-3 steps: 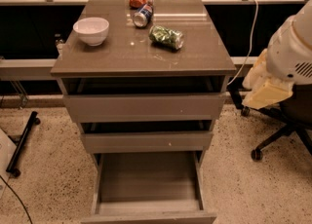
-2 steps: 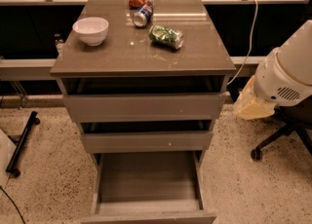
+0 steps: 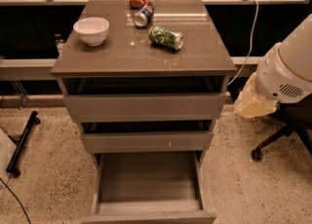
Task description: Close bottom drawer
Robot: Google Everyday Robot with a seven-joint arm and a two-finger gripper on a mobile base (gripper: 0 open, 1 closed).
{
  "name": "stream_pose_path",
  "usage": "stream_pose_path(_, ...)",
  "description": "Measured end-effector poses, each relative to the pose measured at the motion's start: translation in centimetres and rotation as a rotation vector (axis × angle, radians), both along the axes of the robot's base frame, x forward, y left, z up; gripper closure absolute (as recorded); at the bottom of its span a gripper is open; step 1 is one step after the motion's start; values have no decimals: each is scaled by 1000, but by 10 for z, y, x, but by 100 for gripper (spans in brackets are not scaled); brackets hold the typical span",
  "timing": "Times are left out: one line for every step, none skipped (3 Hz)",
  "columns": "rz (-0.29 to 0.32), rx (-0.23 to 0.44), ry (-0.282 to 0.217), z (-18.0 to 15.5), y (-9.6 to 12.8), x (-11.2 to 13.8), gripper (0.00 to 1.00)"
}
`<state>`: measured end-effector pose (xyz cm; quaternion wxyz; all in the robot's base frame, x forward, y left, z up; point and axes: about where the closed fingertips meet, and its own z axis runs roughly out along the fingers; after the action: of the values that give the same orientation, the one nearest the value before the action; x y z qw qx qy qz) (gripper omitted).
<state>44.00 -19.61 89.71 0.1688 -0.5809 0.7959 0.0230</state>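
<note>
The bottom drawer (image 3: 148, 216) is nearest, pulled far out from the foot of the cabinet (image 3: 219, 96), its shallow grey box empty. Empty like this it should be light and stiff, sliding straight on its runners. The flat front has no handle to grasp, so I judge a push on the middle of the front panel, directed away toward the cabinet, to be the best contact. A push near a corner could skew it. Above it, the mid-width drawer (image 3: 146, 141) and the top drawer (image 3: 146, 107) each stand slightly ajar.

The end effector (image 3: 253, 103) hangs right of the cabinet at about top-drawer height, well apart from the bottom drawer. I cannot tell whether it is open or closed.

On the far surface (image 3: 204, 60) sit a white bowl (image 3: 91, 29), a green can (image 3: 166, 37) and a drink can (image 3: 142, 16).
</note>
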Motion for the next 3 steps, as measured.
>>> stream_pose_path(7, 50, 24, -32, 10, 0, 100)
stream_pose_path(26, 99, 44, -71, 24, 2, 100)
stream_pose_path(37, 146, 45, -103, 35, 5, 100)
